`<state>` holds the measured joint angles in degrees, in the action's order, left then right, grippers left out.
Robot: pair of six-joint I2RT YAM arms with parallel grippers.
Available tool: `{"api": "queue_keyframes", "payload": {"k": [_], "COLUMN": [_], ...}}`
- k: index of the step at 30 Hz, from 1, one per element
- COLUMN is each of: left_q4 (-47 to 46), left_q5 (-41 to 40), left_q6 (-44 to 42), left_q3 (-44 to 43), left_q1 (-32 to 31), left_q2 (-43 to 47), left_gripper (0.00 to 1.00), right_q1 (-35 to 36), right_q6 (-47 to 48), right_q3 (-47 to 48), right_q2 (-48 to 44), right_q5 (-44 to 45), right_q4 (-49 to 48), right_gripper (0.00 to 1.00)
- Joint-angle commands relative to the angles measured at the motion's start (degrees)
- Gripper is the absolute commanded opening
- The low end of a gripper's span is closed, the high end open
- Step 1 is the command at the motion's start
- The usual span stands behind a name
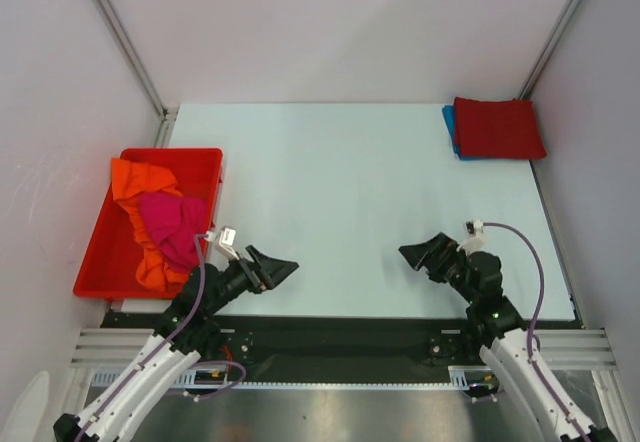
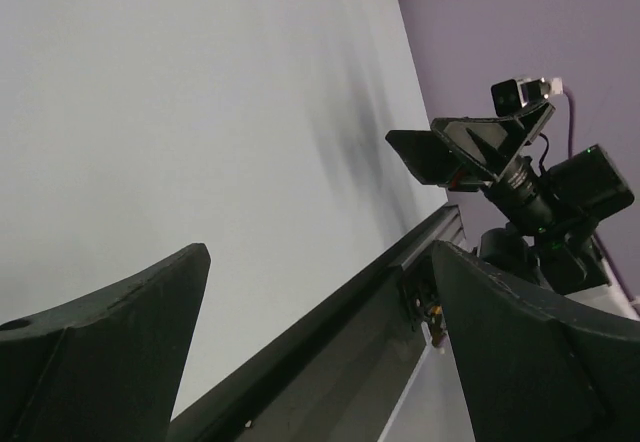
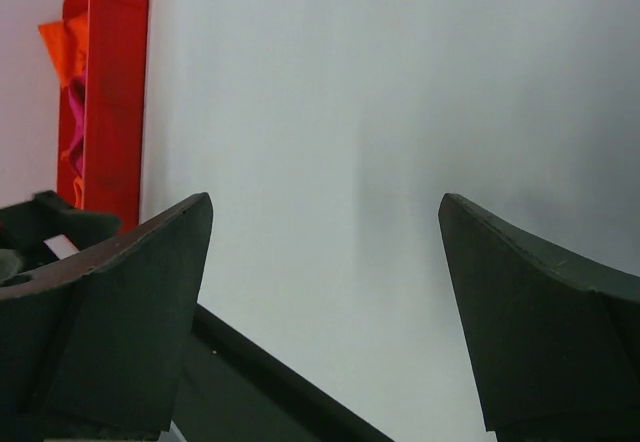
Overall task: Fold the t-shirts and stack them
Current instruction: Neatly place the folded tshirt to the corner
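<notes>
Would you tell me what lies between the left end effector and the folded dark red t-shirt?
Only bare table, shown in the top external view.

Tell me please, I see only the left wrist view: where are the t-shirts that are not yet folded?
Observer: They are in the red bin at the left edge of the table. An orange t-shirt lies crumpled there with a magenta-pink t-shirt on top of it.
Operator: Is anything stacked already?
Observer: Yes. At the far right corner a folded dark red t-shirt lies on a bright blue t-shirt; only an edge of the blue one shows.
Operator: Does the right gripper hold any cloth?
Observer: No. The right gripper is open, and its wrist view shows nothing between the fingers.
</notes>
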<state>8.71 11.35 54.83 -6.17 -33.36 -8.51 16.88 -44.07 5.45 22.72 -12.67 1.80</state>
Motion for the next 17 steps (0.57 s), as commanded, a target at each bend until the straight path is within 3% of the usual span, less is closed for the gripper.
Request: {"api": "queue_keyframes", "payload": {"k": [1, 6, 9, 13, 17], "left_q4": [-10.98, -11.02, -3.73, -3.35, -3.87], "left_q5": [2.97, 4.03, 4.29, 6.22, 7.36], "left_q6": [8.36, 11.88, 9.86, 7.84, 7.92], "left_q3": [9.06, 15.92, 15.84, 15.84, 15.76], "left_q1": [-0.12, -0.21, -0.21, -0.21, -0.21], "left_q2": [4.01, 11.66, 16.50, 14.05, 14.92], "left_gripper": [1.00, 1.00, 1.00, 1.00, 1.00], "right_q1": [0.25, 0.43, 0.61, 0.52, 1.04], "right_q6": [-7.25, -11.64, -13.13, -15.87, -12.01], "right_q3": [-5.35, -9.41, -9.14, -10.28, -10.20], "right_q2": [-9.60, -20.42, -18.25, -13.16, -12.61], "right_q5": [1.07, 0.88, 2.55, 3.35, 0.73], "right_q4": [4.17, 15.22, 17.26, 15.43, 12.19], "right_gripper": [1.00, 1.00, 1.00, 1.00, 1.00]}}
